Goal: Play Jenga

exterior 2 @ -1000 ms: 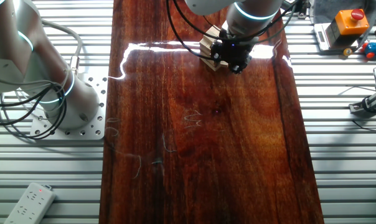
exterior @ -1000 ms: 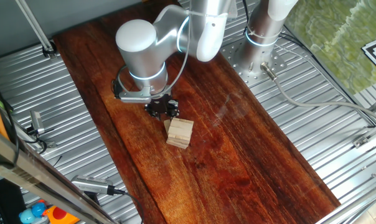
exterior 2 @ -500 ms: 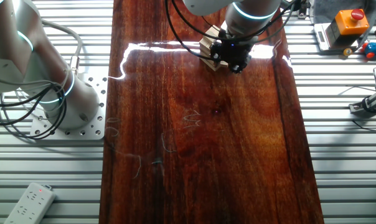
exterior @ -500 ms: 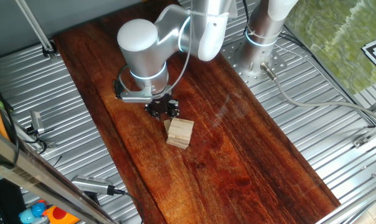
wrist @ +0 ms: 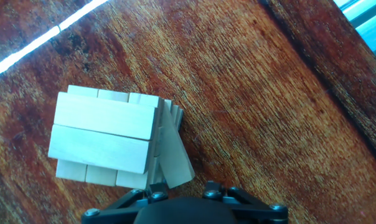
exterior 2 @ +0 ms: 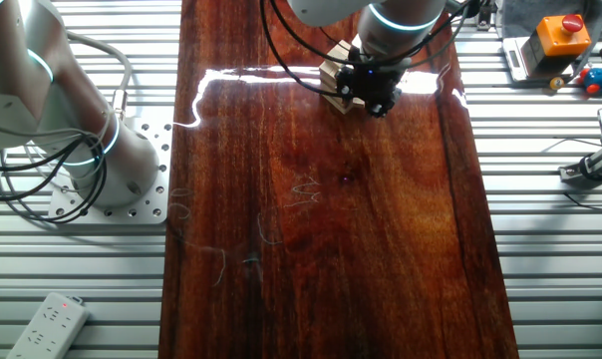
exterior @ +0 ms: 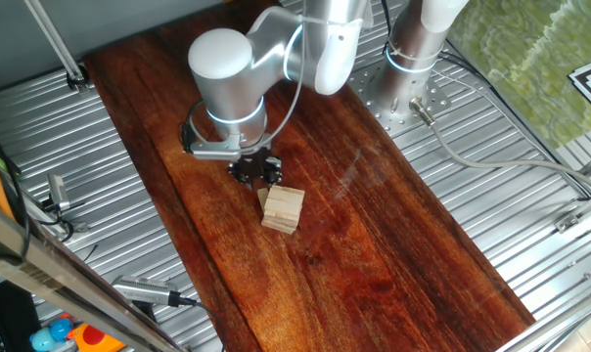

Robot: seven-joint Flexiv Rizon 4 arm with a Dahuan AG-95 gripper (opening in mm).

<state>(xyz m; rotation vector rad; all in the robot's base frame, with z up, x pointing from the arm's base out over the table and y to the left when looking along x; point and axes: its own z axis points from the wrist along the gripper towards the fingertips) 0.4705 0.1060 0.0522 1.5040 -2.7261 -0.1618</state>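
- Jenga stack (exterior: pixel 282 208) (exterior 2: pixel 337 81) (wrist: pixel 110 138) sits on the dark wooden board (exterior: pixel 374 235) (exterior 2: pixel 321 229) (wrist: pixel 269 93), near the board's middle in one fixed view; in the other fixed view it is close to the bright glare strip at the board's far end.
- Stack is small and squat, pale tan blocks in crosswise layers; hand view shows two blocks side by side on top, with the ends of a crosswise layer poking out beneath them.
- One block (wrist: pixel 172 152) at the stack's side nearest the gripper stands out of line, tilted and slanting away from the others, its lower end reaching toward the hand.
- Gripper (exterior: pixel 254 170) (exterior 2: pixel 373 88) hangs just beside the stack, low over the board; black hand body, silver wrist above it.
- In the other fixed view the gripper partly covers the stack, only the stack's left corner showing.
- Hand view shows the hand's two black fingers, apart, at the bottom edge.
- Cannot tell whether the fingers touch the tilted block.
- Second robot base (exterior 2: pixel 112 160) stands on a bolted plate left of the board, well apart from the stack.
- White power strip (exterior 2: pixel 47 324) lies on the ribbed metal table, far from the stack.
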